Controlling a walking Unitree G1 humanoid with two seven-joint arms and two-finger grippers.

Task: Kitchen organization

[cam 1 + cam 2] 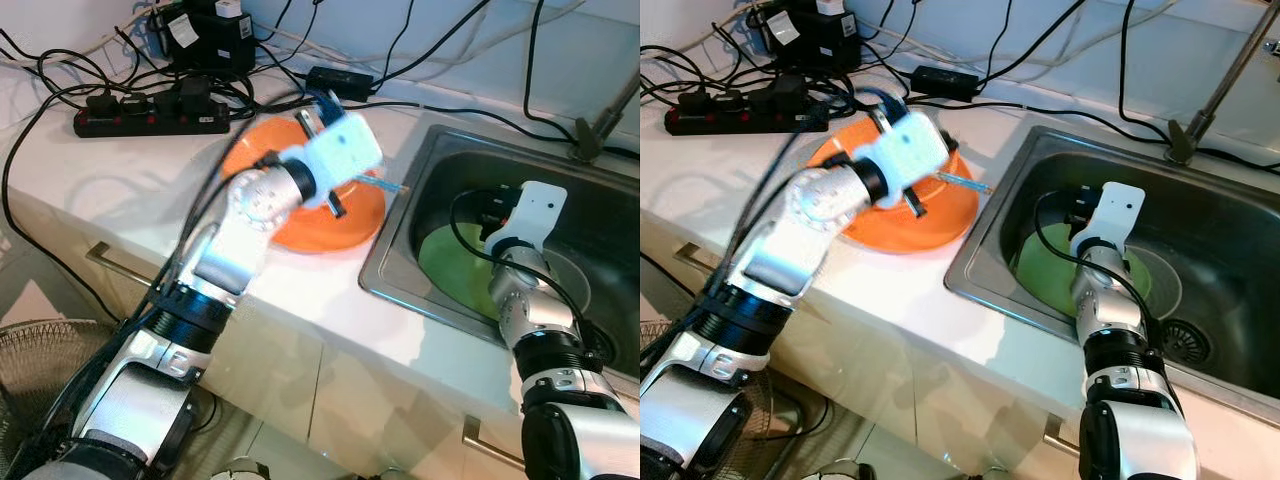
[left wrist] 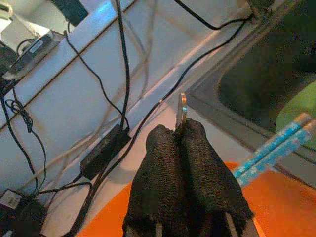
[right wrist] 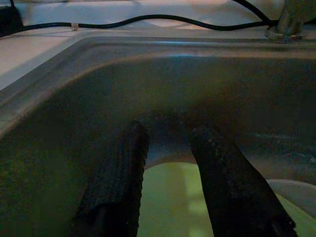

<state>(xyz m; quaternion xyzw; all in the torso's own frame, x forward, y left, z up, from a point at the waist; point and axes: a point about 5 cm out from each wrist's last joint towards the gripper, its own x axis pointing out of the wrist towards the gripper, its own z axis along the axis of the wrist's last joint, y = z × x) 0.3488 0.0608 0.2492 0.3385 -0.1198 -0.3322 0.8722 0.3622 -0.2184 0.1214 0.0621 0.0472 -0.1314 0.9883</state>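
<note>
Right now my left jaws point(image 2: 183, 136) are pressed together on a thin metal utensil point(image 2: 182, 109), only its narrow edge sticking up past my fingertips, so I cannot tell whether it is a spoon, a knife or something else. I hold it above the orange plate point(image 1: 350, 225), which sits on the white surface point(image 1: 120, 190) just beside the sink point(image 1: 400, 230). A pair of blue chopsticks point(image 2: 276, 143) rests across the plate's rim, pointing toward the basin. My right jaws point(image 3: 168, 163) stand apart and hold nothing, down inside the sink just above the green plate point(image 1: 1040, 265) lying on its bottom. Behind the orange plate, a black power strip point(image 1: 150, 118) and tangled cables point(image 1: 420, 60) crowd the back of the surface. I judge the tidying is in its middle: one utensil is lifted, while the chopsticks, the orange plate and the green plate remain to be dealt with.
</note>
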